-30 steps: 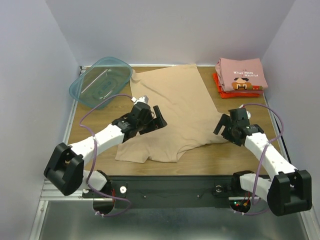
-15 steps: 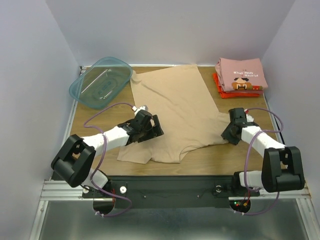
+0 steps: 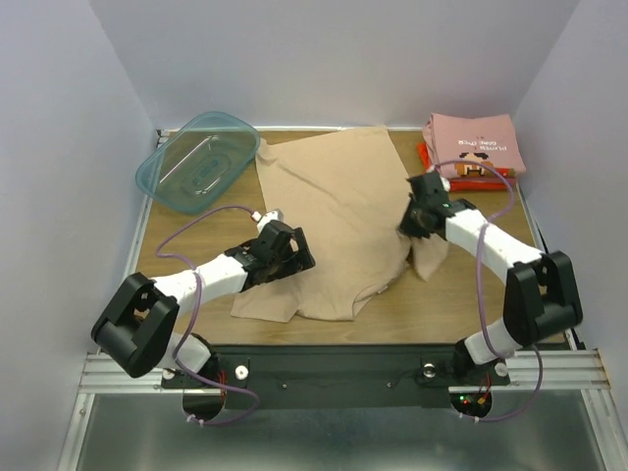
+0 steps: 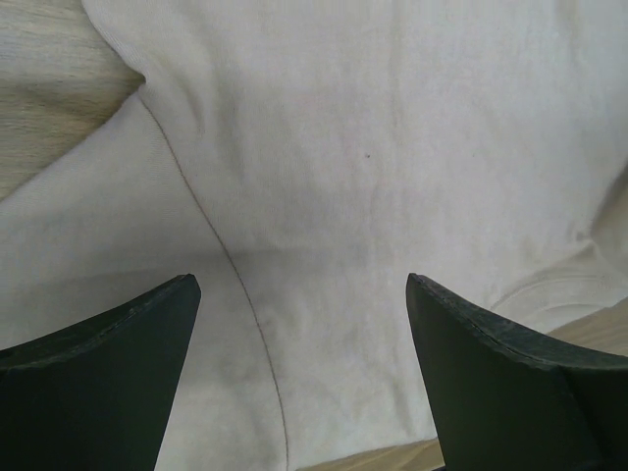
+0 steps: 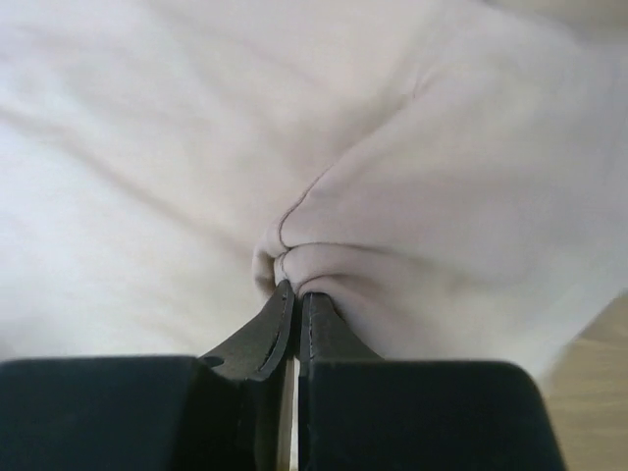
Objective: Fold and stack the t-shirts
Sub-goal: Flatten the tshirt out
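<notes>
Pinching tan t-shirt point(image 3: 334, 196), right gripper point(image 5: 293, 292) swung inward.

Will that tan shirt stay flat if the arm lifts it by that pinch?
Probably not. The tan shirt bunches into soft folds at the right end effector, so it looks floppy and would likely drape. It seems light: a thin pinch appears to hold it.
</notes>
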Robot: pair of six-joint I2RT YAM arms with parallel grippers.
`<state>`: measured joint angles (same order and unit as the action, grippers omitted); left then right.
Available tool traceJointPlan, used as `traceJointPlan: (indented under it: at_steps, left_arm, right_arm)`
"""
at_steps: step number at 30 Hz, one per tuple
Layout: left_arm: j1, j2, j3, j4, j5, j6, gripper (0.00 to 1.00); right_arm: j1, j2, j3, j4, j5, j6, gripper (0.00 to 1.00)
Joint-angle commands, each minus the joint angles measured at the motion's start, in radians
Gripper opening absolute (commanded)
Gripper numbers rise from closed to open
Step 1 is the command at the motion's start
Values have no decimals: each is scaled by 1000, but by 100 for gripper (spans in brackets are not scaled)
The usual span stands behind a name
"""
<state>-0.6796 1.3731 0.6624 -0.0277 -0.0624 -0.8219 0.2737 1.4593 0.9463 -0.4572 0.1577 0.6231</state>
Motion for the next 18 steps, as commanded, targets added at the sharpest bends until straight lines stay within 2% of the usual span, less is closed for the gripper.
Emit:
traceJointPlan:
  at_steps: [1,6,7,9,10,11,12,14,15,17,18]
  left_arm:
    - [-5,-57,-14,-18,-53,-9,99]
    - [2,-77,-17,-46,-71,-11,98]
    - [3,-77,-14,-49,-76,-11,98]
    - [5,-74,-7,-55,-79,-6,98]
    - [8,-72,-4,-58,-82,-6,98]
    - [8,-71,-3,-63,-83,-5,99]
    - [11,-71,2,-69,-88,-5,99]
    - [11,-72,0,-69,-94,-6,98]
    - [11,-71,0,-69,-97,-8,99]
    - [12,-63,3,-67,-97,-8,98]
    - [12,-59,8,-63,-97,-5,99]
  right_arm:
    - [123,117,170,-98,112,61,4]
    - [225,382,509,-149,152,21,15]
    - [249,500,578,-173,163,-34,15]
    - [274,612,816,-218,186,-94,24]
    - [297,657,897,-253,221,-168,29]
    - [306,726,954,-273,241,-190,46]
    - [314,743,1032,-296,253,-207,53]
    - [328,734,1025,-327,266,-223,67]
    - [326,686,995,-327,267,-215,68]
    - [326,607,863,-299,281,-189,76]
    - [328,517,761,-260,282,-177,77]
